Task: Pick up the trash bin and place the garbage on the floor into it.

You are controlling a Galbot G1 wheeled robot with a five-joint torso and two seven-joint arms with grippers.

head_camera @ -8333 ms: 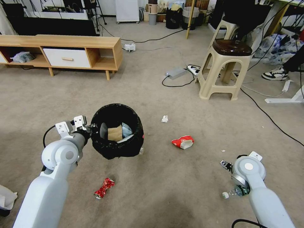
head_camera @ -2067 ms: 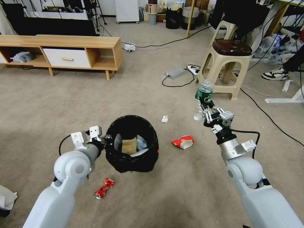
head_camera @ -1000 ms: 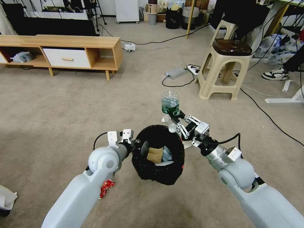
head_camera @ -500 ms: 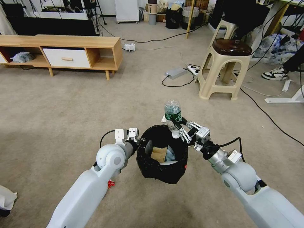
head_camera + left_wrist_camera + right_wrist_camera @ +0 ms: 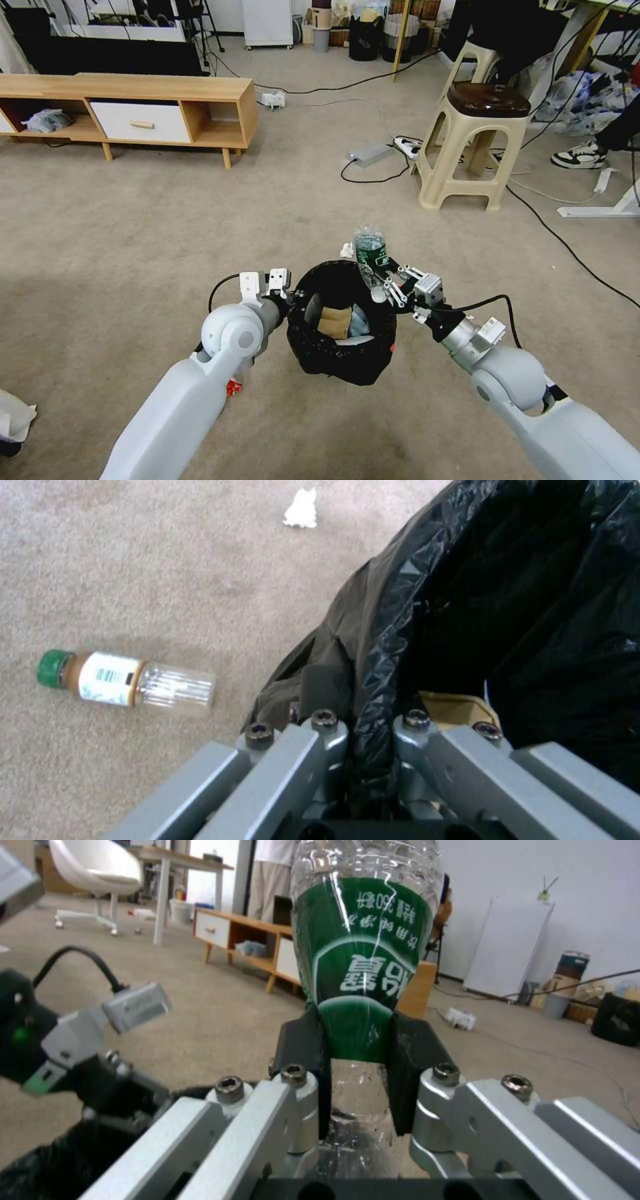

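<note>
While held above the floor (image 5: 133, 220), the scene reads as follows.

Trash bin (image 5: 343, 347): lifted clear of the carpet, mouth tilted up and toward the robot, a brown paper piece and pale scraps showing inside.
Left gripper (image 5: 283, 303): clenched on the bin's near-left rim, the black liner pinched between its fingers (image 5: 327, 730).
Right gripper (image 5: 390, 283): grasping the green-labelled bottle (image 5: 371, 257) across its lower label, just over the bin's far-right rim.
Bottle axis: long axis close to upright, neck end down toward the bin mouth, base up; the label print reads upside down in the right wrist view (image 5: 363, 970).
Loose litter: a white paper wad (image 5: 346, 250) lies on the carpet just behind the bin; a green-capped bottle (image 5: 127, 680) lies on its side beside the bin; a red scrap (image 5: 231, 387) peeks out under the left arm.
Surroundings: a beige stool (image 5: 473, 143), cables (image 5: 567, 243) and a low wooden cabinet (image 5: 133, 110) stand well apart from the bin.
</note>
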